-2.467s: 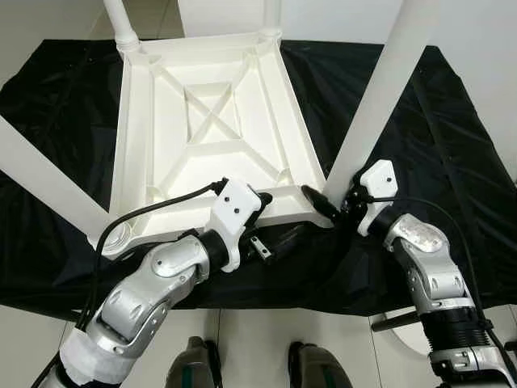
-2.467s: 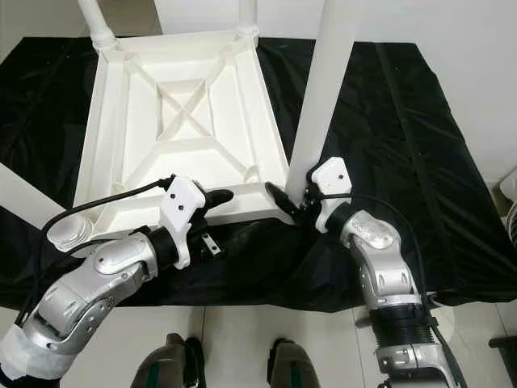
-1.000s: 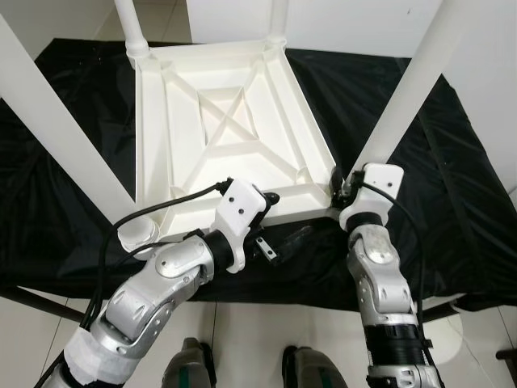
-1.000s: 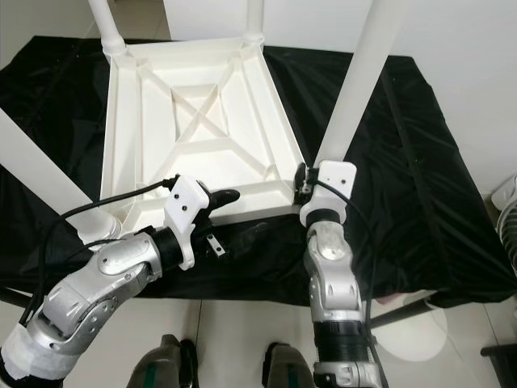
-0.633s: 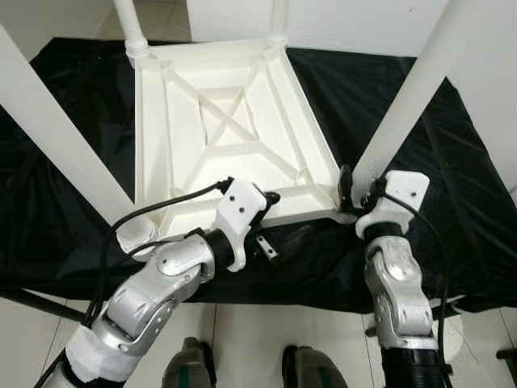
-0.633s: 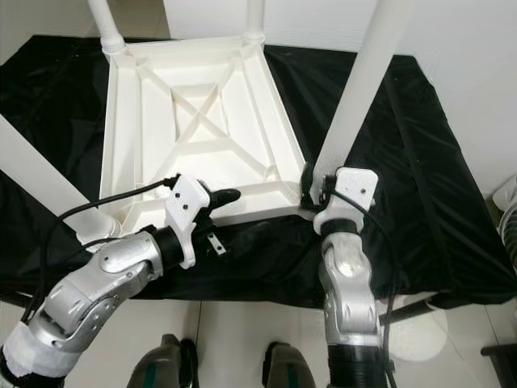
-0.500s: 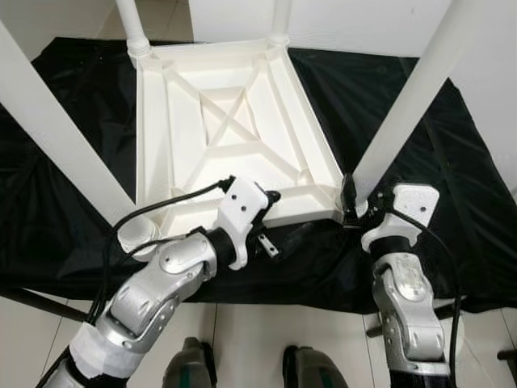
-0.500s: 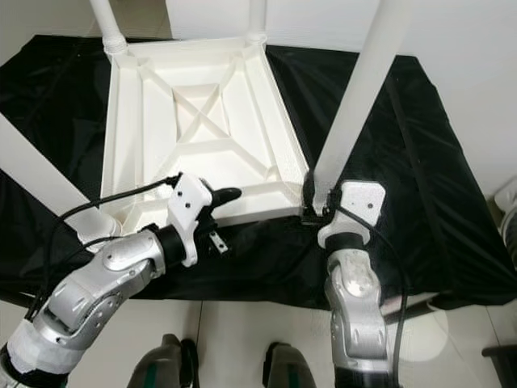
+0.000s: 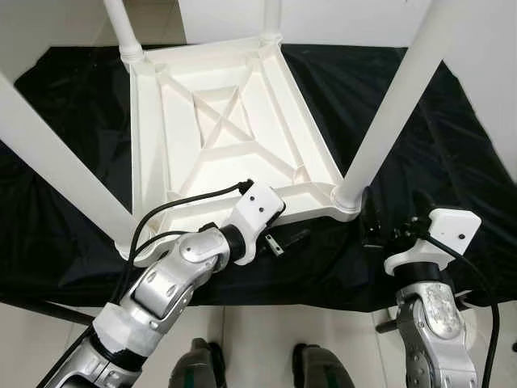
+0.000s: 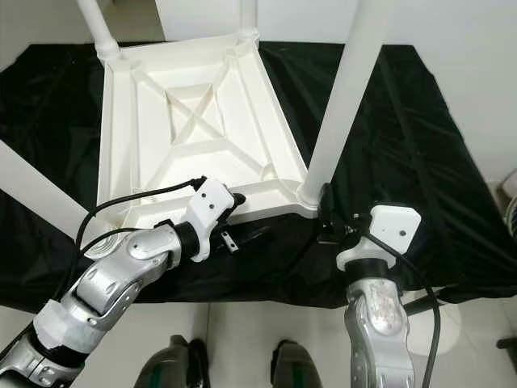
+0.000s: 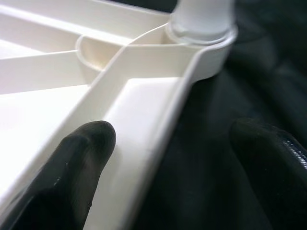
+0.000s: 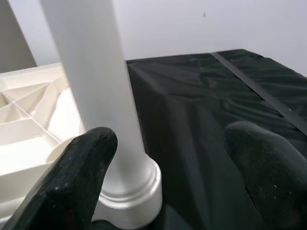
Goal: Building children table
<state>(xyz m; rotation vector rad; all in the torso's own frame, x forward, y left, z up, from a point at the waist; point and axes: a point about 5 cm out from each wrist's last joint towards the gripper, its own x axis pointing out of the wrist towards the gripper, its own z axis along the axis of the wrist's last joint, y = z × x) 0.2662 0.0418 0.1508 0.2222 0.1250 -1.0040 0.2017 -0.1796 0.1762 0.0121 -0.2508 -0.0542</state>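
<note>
Black cloth (image 9: 420, 121) covers the worktop. On it the white children's table (image 9: 218, 129) lies upside down, ribbed underside up, four legs rising. The near right leg (image 9: 388, 109) stands seated in its corner socket. Left tool (image 11: 163, 163), fingers spread, straddles the near rim: one finger (image 11: 72, 167) on the plastic, the other over the cloth. Right tool (image 12: 168, 167), fingers spread, sits just beside the near right leg's base, not gripping it.
</note>
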